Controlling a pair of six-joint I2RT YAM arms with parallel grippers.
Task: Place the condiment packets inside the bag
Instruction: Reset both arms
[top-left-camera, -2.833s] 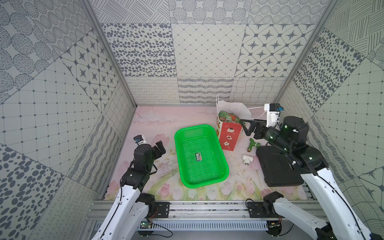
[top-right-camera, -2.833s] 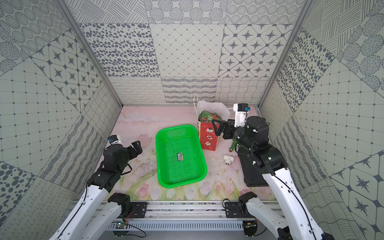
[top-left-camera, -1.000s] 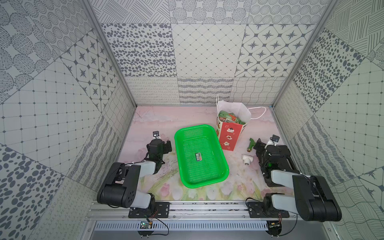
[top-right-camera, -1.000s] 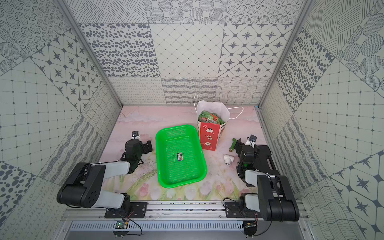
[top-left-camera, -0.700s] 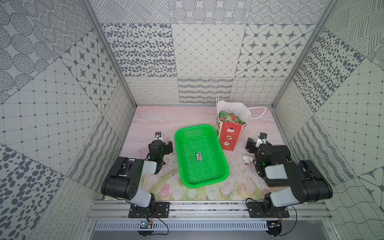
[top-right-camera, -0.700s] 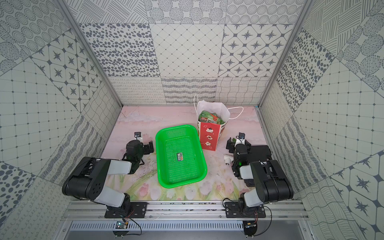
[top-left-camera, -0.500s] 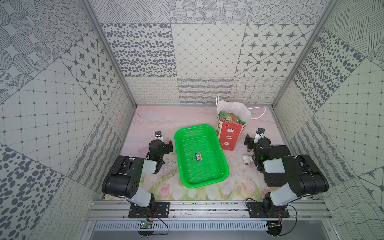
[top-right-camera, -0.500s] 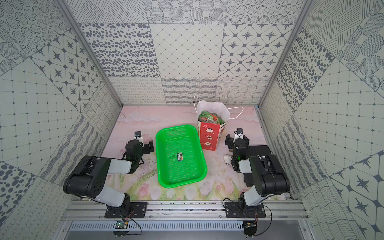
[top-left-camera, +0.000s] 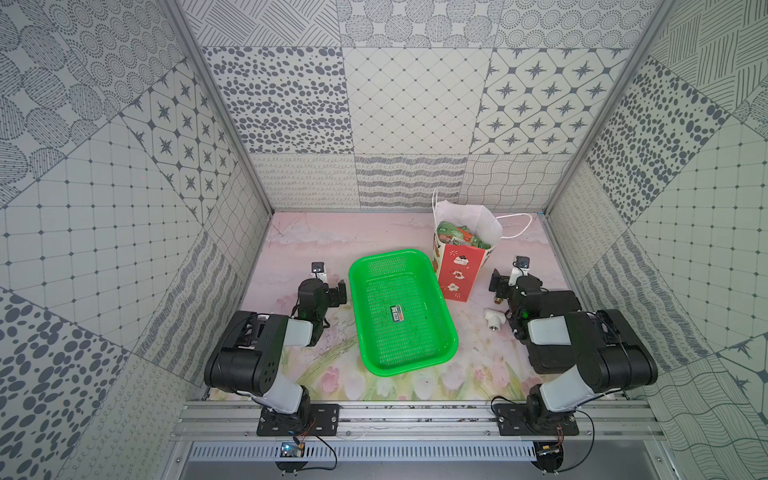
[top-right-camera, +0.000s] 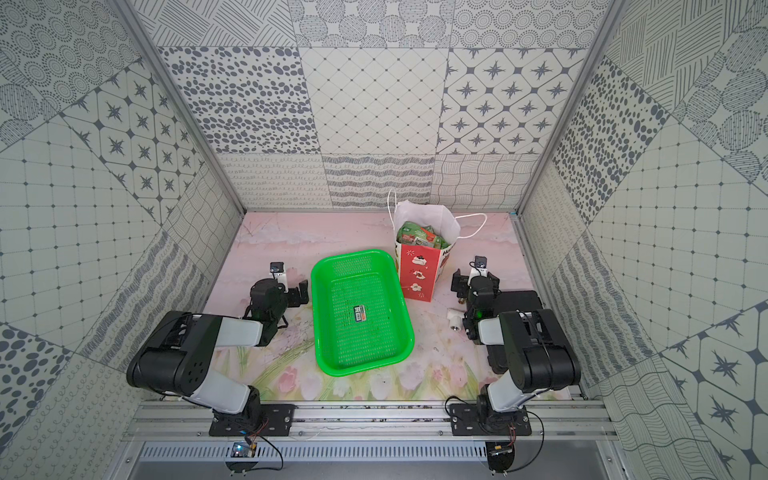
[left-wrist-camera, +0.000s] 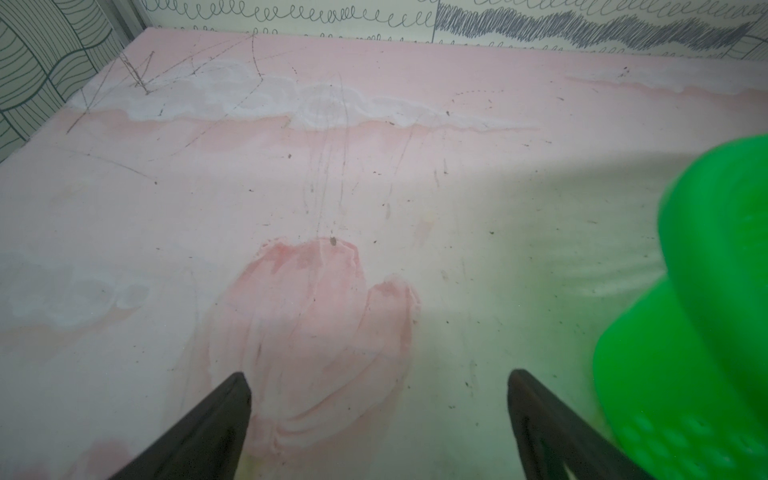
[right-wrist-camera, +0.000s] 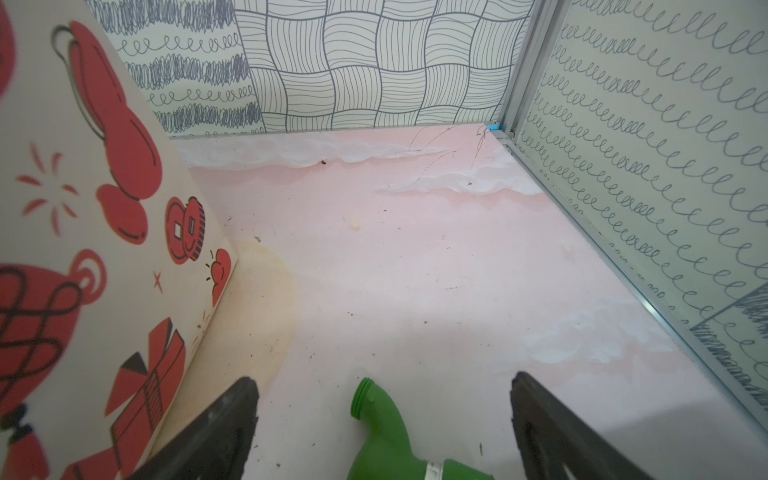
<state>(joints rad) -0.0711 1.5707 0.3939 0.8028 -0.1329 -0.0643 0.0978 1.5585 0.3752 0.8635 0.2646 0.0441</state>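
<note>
condiment packets (top-left-camera: 459, 237) half-hidden inside bag (top-left-camera: 458, 275), green tap fitting (right-wrist-camera: 386, 432) cut off

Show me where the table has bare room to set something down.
Widest bare patch: the back-left mat, bordered by the back wall, basket and left gripper. A narrower strip lies between the basket's front rim and the rail. Crowded: right of the bag, where tap, white fitting, right gripper and black pad sit close together.
</note>
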